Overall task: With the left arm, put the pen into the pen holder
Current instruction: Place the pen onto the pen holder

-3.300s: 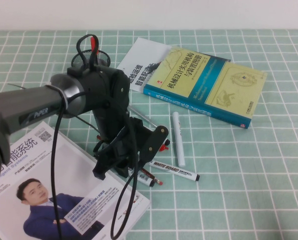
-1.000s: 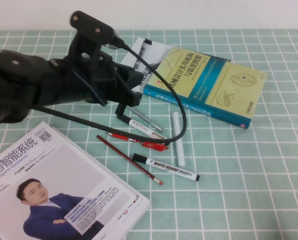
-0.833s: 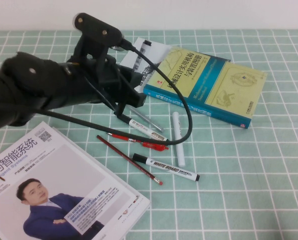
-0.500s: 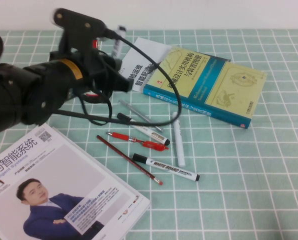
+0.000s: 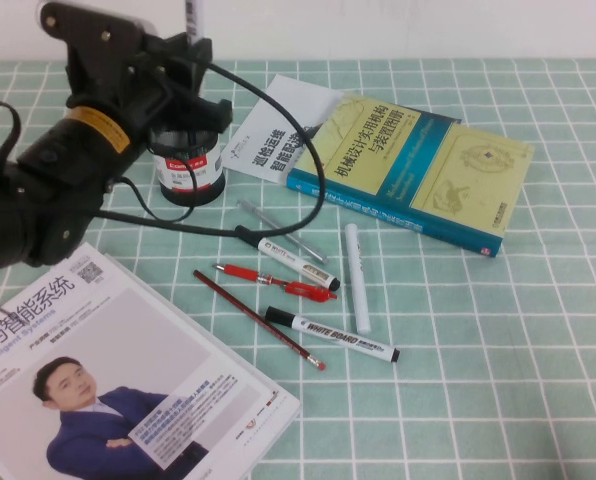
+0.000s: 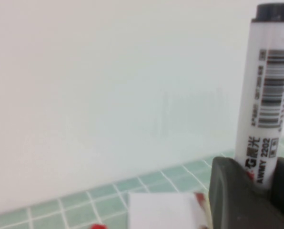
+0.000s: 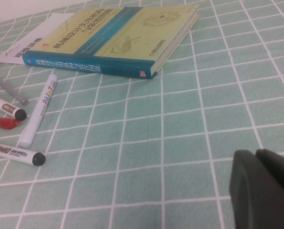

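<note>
At the far left of the counter [image 5: 498, 330], a magazine [image 5: 128, 380] with a man's portrait lies at the near edge. Behind it the left arm [image 5: 38, 190] reaches toward the back wall, its left gripper [image 5: 190, 45] raised above the pen holder [image 5: 186, 150] and clenched on the pen [image 6: 266, 100], which stands upright; in the left wrist view the barrel with its barcode rises from between the dark fingers [image 6: 228, 191]. The pen holder stands upright on the counter just beside a white booklet [image 5: 278, 135]. Right of that, loose on the counter, lie a grey pen [image 5: 278, 228], a brown-labelled marker [image 5: 288, 258], a red pen [image 5: 273, 282], a pencil [image 5: 258, 320], a "WHITE BOARD" marker [image 5: 330, 335] and a white marker [image 5: 356, 278]. A yellow-and-blue book [image 5: 413, 170] lies farther right. The right gripper [image 7: 263, 188] hovers low over bare counter, well apart from the pens; it is clenched on nothing.
</note>
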{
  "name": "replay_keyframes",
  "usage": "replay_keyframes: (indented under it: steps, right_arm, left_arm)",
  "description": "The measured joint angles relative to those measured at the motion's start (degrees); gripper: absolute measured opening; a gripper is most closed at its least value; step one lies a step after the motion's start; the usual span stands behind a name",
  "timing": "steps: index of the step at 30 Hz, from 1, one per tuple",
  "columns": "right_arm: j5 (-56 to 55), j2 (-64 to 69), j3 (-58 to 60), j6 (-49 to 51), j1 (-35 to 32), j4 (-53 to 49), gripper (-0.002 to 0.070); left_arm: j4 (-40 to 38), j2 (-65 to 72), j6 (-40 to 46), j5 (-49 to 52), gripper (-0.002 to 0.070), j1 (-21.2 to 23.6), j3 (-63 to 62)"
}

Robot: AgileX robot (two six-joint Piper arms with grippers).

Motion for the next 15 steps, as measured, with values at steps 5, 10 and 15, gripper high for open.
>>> replay_keyframes:
  steps: [5,10,15]
  right_arm:
    - [0.0,0.0,0.0,0.0,0.0,0.0,-0.0020]
    - [0.0,0.0,0.0,0.0,0.0,0.0,-0.0020]
    - [0.0,0.0,0.0,0.0,0.0,0.0,-0.0020]
  left_arm:
    - [-3.6,4.7,2.3,-4.4,0.0108,1.9,-1.2]
    - [-5.0,9.1,2.4,-2.1,0.0108,3.2,-5.7]
    - [-6.3,12.5,2.5,-1.0,0.0108,3.6,-9.6]
